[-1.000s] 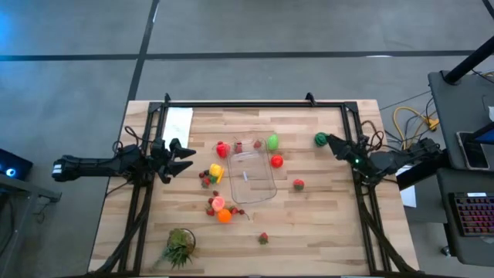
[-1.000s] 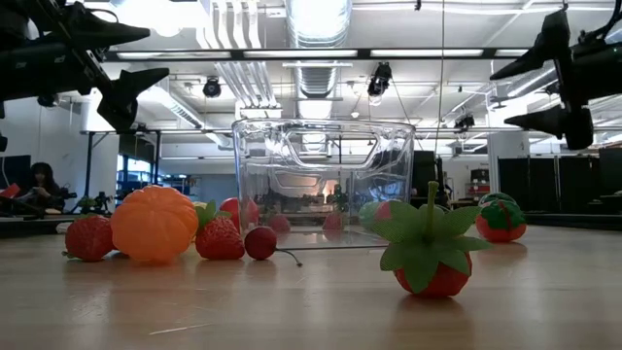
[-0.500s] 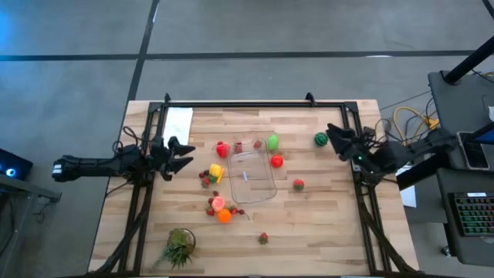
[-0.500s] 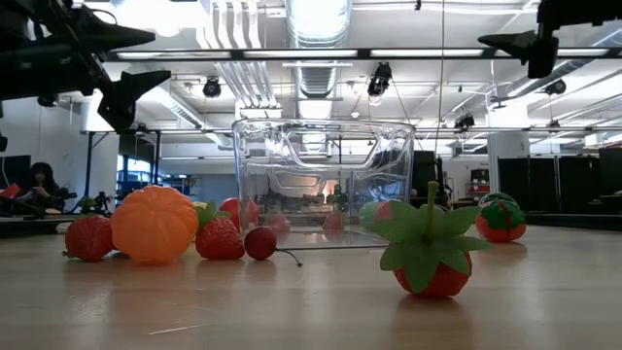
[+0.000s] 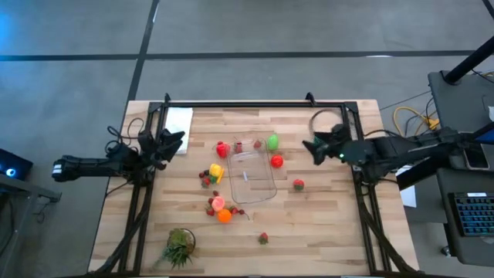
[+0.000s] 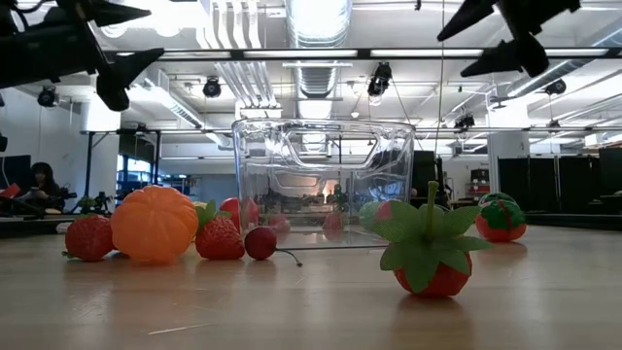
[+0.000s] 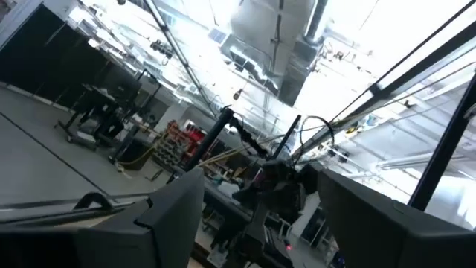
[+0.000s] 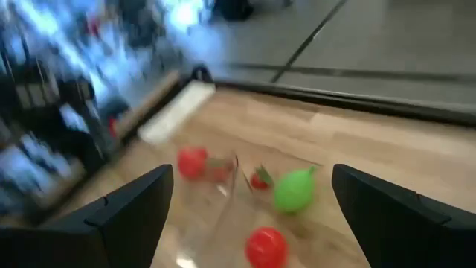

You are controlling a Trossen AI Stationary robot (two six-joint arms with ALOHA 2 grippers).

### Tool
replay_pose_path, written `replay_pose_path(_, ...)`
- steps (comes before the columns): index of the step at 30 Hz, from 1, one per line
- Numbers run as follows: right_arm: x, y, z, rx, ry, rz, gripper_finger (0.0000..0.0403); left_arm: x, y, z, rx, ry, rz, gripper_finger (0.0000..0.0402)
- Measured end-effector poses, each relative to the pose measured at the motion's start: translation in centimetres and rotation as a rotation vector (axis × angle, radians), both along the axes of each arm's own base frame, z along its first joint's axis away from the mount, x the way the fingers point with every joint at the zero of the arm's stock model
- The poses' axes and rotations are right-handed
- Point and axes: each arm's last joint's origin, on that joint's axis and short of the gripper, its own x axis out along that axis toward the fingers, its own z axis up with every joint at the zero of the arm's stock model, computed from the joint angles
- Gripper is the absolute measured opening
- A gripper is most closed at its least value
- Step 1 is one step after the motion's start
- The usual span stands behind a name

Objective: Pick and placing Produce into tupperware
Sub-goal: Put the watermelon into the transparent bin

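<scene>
While the clear tupperware [image 5: 253, 174] is sitting empty near the centre of the wooden tabletop [image 5: 324, 224], the right end effector [image 5: 312, 146] is hovering with its fingers spread wide at about two o'clock from it, holding nothing. The left end effector [image 5: 174, 139] is waiting at about ten o'clock from the container, only partly open and empty.

Produce is lying scattered around the container: a green piece [image 5: 272, 142] and a red piece [image 5: 276, 161] at its one o'clock side, nearest the right end effector, another red piece [image 5: 298, 184] at four o'clock, and an orange piece [image 5: 224, 216] at seven o'clock.

To do this step well, the right arm is probably best lowering straight over the dark green piece, centring it between the fingers.

The right wrist view is showing these pieces only as soft shapes. The left wrist view is pointing up at the ceiling, showing no produce. A dark green piece seems hidden under the right arm.
</scene>
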Motion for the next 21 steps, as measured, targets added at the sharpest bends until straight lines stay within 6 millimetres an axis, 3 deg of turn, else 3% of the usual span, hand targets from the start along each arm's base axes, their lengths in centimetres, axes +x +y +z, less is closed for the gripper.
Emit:
replay_pose_path(4, 1.3, -1.6, 0.1, 0.018, 0.11, -0.114, 0.0359, 0.1, 0.0, -0.1, 0.001, 0.011, 0.0, 0.0249)
replay_pose_path(10, 0.8, -5.9, -2.5, 0.317, 0.312, -0.372, 0.0359, 0.3, 0.0, -0.2, -0.006, 0.02, -0.003, 0.0249)
replay_pose_path(15, 1.1, -8.0, -3.1, 0.419, 0.339, -0.417, 0.0359, 0.3, 0.0, -0.2, -0.006, 0.022, -0.003, 0.0249)
replay_pose_path(21, 1.8, -9.1, -2.6, 0.355, 0.409, -0.381, 0.0359, 0.3, 0.0, -0.2, -0.005, 0.022, -0.003, 0.0249)
